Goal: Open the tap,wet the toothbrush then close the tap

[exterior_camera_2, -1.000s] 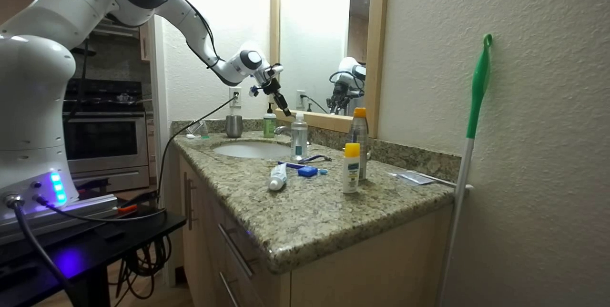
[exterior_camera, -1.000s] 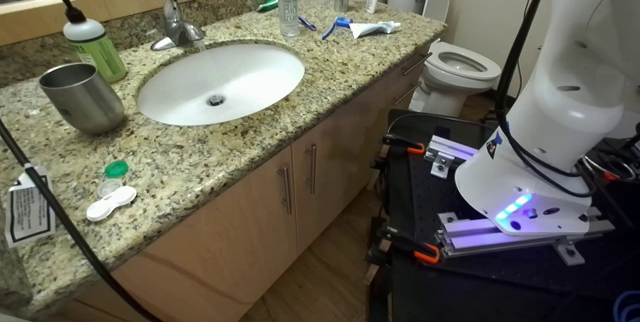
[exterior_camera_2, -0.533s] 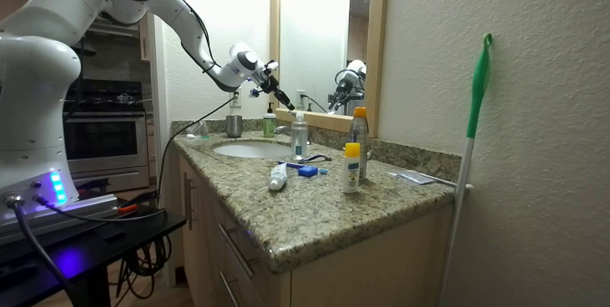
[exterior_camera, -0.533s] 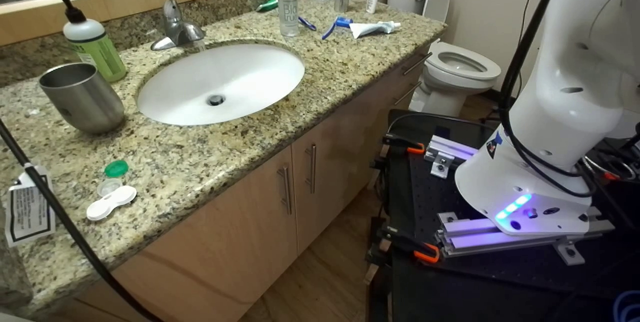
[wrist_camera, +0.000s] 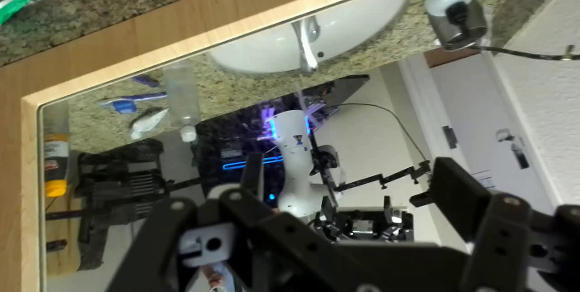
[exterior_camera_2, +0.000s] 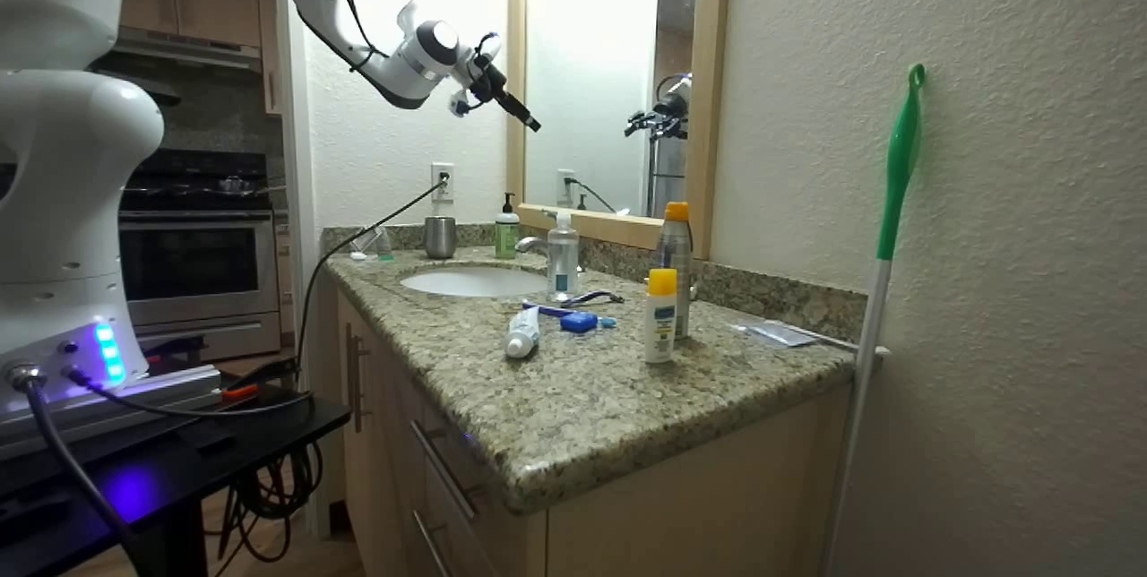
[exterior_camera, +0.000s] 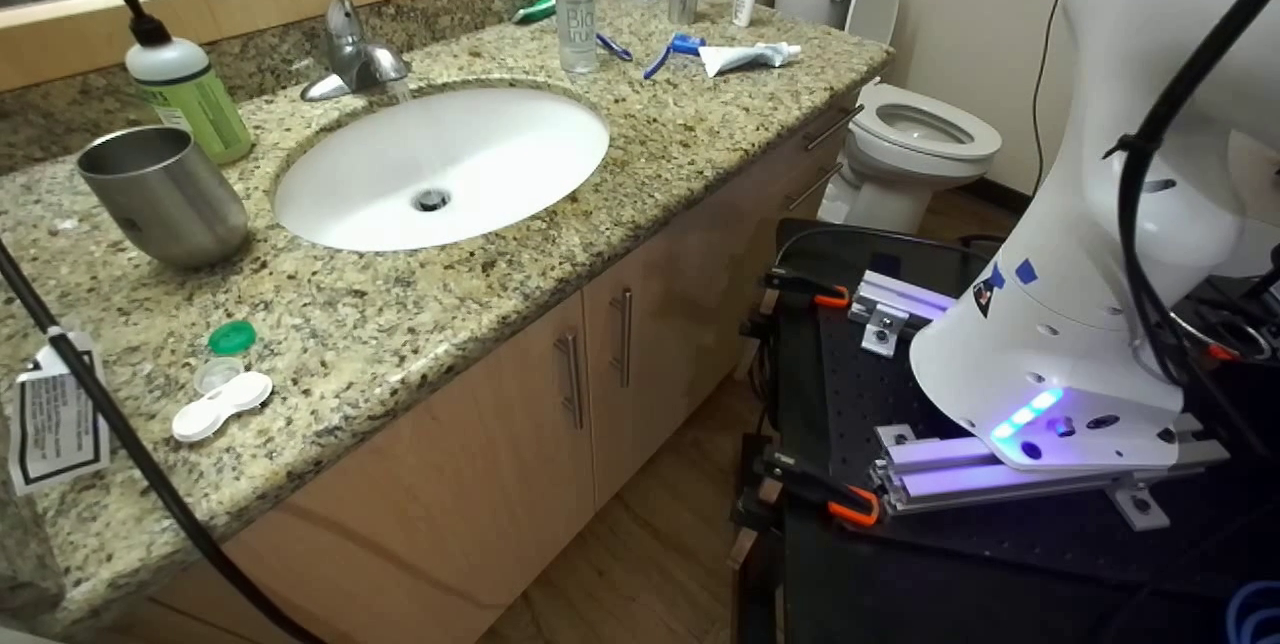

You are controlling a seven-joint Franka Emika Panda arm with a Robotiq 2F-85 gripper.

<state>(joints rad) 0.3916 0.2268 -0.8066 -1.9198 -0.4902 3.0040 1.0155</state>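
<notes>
Chrome gleams at the back of the basin point(exterior_camera: 480, 159), where the tap point(exterior_camera: 355, 56) stands, lever upright, a thin streak of water point(exterior_camera: 403, 92) dropping from its spout. Well above it, facing the mirror point(exterior_camera_2: 587, 66), the claw point(exterior_camera_2: 535, 123) hangs in mid-air, released; the wrist view gives its fingers point(wrist_camera: 460, 199) spread far apart. The toothbrush point(exterior_camera: 657, 61), a slim blue stick, lies on the speckled worktop point(exterior_camera: 380, 314) between the clear bottle point(exterior_camera: 578, 19) and the crumpled white tube point(exterior_camera: 745, 57). A small blue box point(exterior_camera_2: 578, 322) sits just beside it; whether the two touch, I cannot tell from where I stand. Across the basin, a steel cup point(exterior_camera: 165, 199) and a green soap bottle point(exterior_camera: 200, 109) stand close together.
</notes>
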